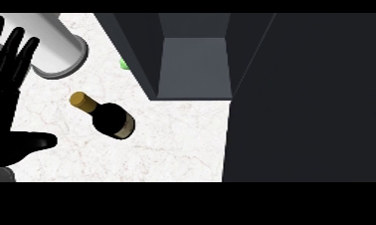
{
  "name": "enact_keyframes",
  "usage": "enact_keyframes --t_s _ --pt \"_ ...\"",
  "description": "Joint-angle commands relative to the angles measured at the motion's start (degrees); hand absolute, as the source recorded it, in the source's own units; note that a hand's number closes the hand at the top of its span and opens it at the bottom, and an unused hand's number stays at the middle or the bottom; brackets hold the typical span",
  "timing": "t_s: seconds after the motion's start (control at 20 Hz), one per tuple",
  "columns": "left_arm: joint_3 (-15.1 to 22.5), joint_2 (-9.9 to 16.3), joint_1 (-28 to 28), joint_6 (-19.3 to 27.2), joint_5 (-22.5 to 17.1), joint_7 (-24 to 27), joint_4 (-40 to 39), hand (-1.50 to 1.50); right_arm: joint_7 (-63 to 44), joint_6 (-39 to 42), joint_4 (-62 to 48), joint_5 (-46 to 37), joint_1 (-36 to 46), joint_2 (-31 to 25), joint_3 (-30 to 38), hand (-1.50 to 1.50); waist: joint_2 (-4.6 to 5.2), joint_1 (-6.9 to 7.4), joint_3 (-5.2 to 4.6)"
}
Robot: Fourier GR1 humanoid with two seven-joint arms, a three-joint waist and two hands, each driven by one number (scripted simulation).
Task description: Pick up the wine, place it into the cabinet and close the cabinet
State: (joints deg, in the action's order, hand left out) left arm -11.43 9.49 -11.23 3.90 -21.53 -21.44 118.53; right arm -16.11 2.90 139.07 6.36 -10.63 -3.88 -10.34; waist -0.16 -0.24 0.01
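Left hand (13, 94), fingers spread, left edge | wine bottle (106, 116) on counter (176, 139), centre-left | cabinet (195, 64) open, upper centre

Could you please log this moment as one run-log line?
wine bottle: on counter, untouched | cabinet: open | left hand: open, resting | right hand: not in view

Left hand (13, 94) cut off at frame's 9 o'clock edge. Green object (124, 63) mostly hidden behind cabinet (192, 64) wall, can't ID. Grey cylinder (50, 45) clipped at 11 o'clock.
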Motion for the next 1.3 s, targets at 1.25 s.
enact_keyframes --t_s 1.25 --pt "-1.99 3.92 -1.52 7.38 -0.81 -13.78 4.25 -1.5 -17.55 -13.96 12.82 -15.38 4.16 -0.61 -19.74 -1.5 -0.08 -0.3 -0.07"
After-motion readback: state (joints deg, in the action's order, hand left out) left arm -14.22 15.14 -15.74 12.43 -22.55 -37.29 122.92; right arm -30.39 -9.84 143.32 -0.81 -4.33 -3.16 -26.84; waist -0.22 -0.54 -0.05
